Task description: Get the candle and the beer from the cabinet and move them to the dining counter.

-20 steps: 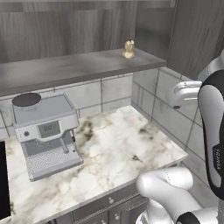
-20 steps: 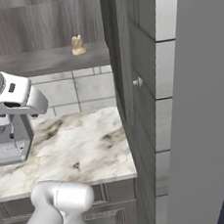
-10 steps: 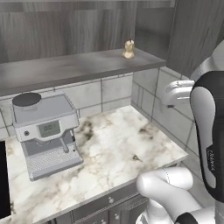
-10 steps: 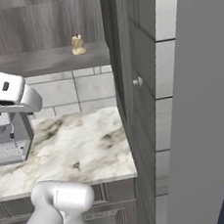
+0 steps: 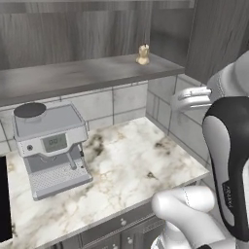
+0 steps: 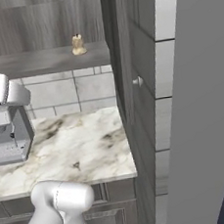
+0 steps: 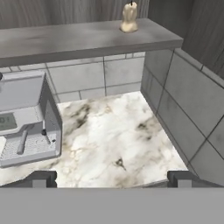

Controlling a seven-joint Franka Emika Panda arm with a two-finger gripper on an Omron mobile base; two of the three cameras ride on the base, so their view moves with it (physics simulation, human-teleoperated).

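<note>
The candle stands upright at the far right end of the open cabinet shelf, and being light, lumpy, slightly soft wax, it suits the spread, empty gripper pinching its wider base gently.

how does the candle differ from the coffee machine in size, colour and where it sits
The candle is tiny and cream-beige; the coffee machine is bulky, boxy and grey. The candle stands up on the cabinet shelf near its right end; the coffee machine sits below on the marble worktop. Both stand upright.
</note>
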